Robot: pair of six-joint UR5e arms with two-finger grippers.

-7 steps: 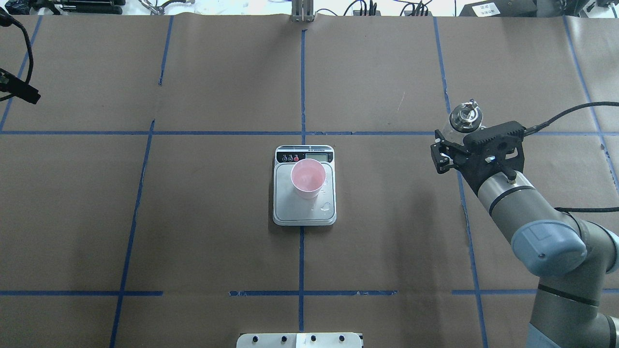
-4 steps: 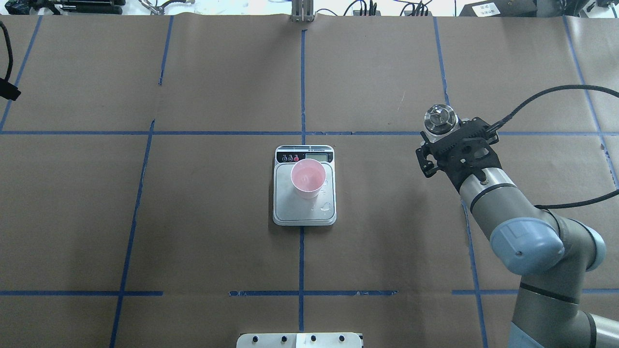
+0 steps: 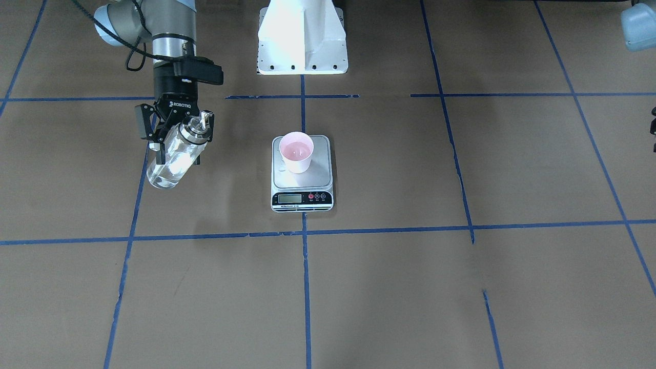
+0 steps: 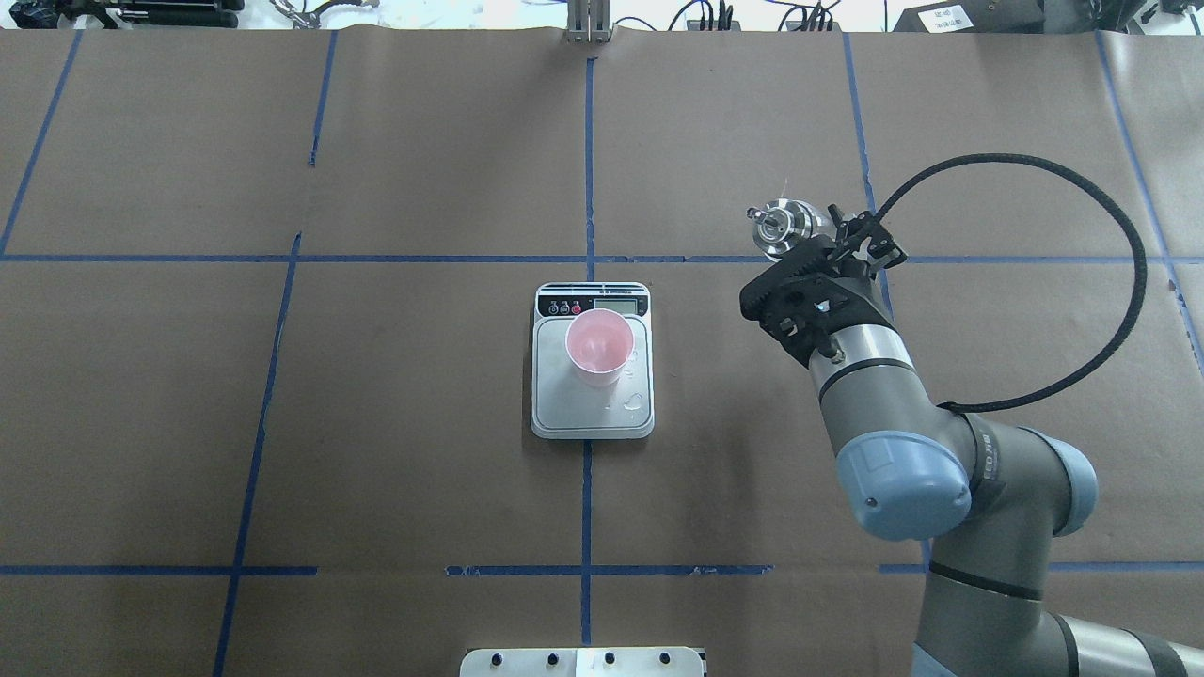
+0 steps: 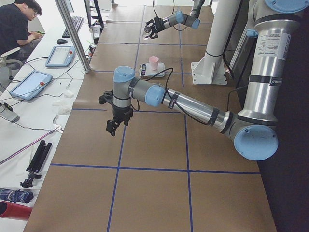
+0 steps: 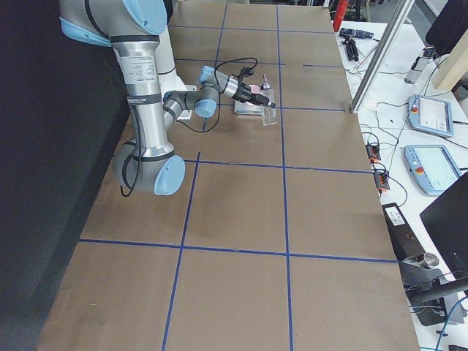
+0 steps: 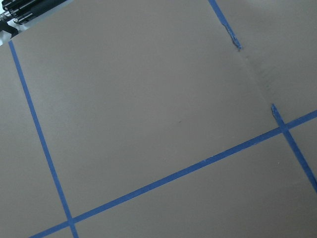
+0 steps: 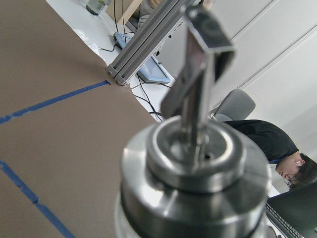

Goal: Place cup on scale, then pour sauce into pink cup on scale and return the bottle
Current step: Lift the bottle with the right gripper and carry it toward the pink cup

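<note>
Right gripper (image 3: 178, 141), clamped on bottle (image 3: 168, 165), well apart from cup (image 3: 296, 151) on scale (image 3: 303, 180): centre spout (image 3: 204, 119) over cup before tilting slowly; left gripper (image 5: 113, 126), open and empty.

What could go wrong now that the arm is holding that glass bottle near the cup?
The bottle is smooth glass, held tilted in the right gripper, so it might slip. The cup is small, looks light and stands toward one end of the scale; the spout could miss it or knock it over. Droplets already lie on the scale, so more spilling seems possible.
</note>
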